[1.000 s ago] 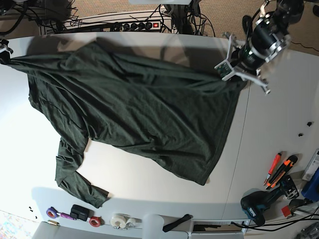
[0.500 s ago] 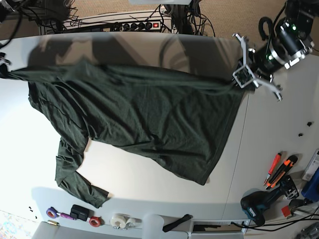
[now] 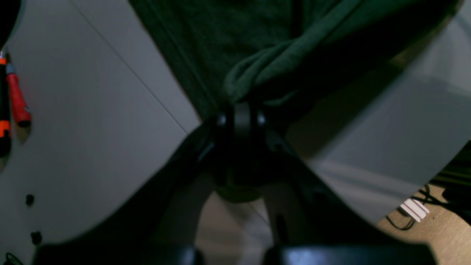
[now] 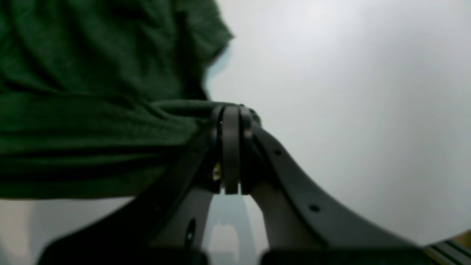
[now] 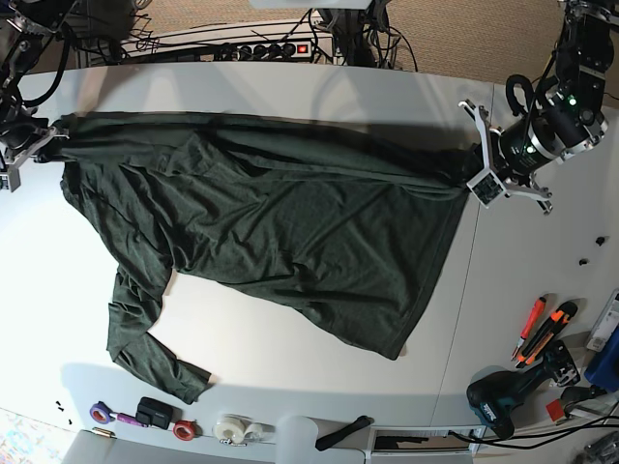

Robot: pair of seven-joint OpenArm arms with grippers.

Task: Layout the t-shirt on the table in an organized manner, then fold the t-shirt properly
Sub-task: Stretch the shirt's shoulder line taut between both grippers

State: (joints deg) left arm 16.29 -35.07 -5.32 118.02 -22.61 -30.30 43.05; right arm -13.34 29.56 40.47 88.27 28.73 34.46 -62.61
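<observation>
Across the far side of the table [image 5: 542, 242], both arms reach outward, the left gripper [image 5: 481, 166] and right gripper [image 5: 37, 143] each pinching an edge of the t-shirt [image 5: 280, 232], stretching it taut. One sleeve trails toward the near edge; bare white tabletop lies beyond the seam.

A: What do the 2 arms look like?
B: The left gripper [image 5: 476, 166] has white plastic brackets on a black and silver wrist with a green light.
A: And the right gripper [image 4: 231, 112]?
B: Black curved fingers with small screw holes.
</observation>
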